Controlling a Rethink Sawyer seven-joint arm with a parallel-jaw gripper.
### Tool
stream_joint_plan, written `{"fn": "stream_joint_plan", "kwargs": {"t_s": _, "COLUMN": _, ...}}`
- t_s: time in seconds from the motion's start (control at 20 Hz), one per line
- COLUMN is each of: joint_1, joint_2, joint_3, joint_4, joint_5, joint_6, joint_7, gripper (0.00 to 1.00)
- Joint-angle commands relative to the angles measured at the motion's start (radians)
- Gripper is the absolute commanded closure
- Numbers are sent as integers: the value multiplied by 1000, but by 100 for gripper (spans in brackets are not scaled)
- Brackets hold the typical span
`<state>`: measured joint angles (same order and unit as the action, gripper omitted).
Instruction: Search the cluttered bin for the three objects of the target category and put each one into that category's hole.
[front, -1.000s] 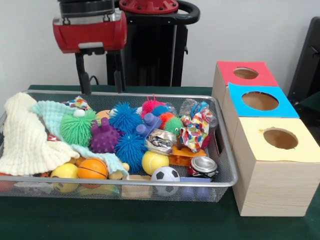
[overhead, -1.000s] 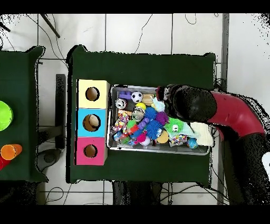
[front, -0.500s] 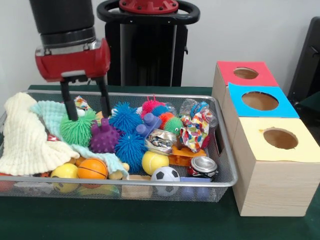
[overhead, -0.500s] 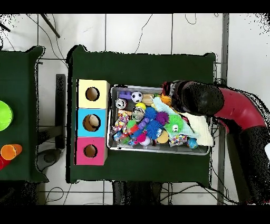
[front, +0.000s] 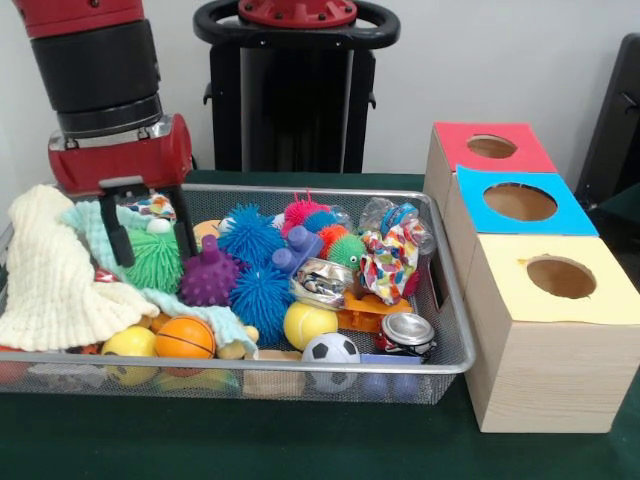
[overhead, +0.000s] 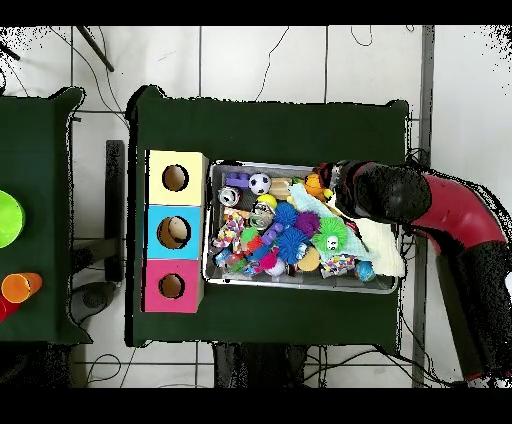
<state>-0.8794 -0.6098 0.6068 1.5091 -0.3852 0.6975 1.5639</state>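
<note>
Between hand's (front: 153, 238) fingers, nothing

A green-covered table (front: 300, 450) carries a wire bin (front: 440, 345) beside seemingly three holed boxes (front: 545, 340).

No text, label, brand, number or sign can be read anywhere in either view; the crumpled printed wrappers in the wire-mesh metal bin (front: 452, 330) show only patterns too small to make out.

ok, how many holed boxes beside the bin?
3, in a row at the bin's right in the front view: red box farthest, blue box middle, yellow box nearest.
</note>
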Motion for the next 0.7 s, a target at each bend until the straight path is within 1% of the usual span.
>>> {"fn": "stream_joint_plan", "kwargs": {"t_s": 0.05, "joint_1": -15, "joint_2": 19, "joint_3": 69, "joint_4": 7, "joint_5": -94, "joint_6": 97, "joint_7": -302, "gripper": 0}}
{"fn": "stream_joint_plan", "kwargs": {"t_s": 0.3, "joint_1": -33, "joint_2": 17, "joint_3": 76, "joint_4": 22, "joint_5": -124, "joint_6": 79, "joint_7": -292, "gripper": 0}}
{"fn": "stream_joint_plan", "kwargs": {"t_s": 0.7, "joint_1": -55, "joint_2": 39, "joint_3": 87, "joint_4": 25, "joint_5": -163, "joint_6": 49, "joint_7": -279, "gripper": 0}}
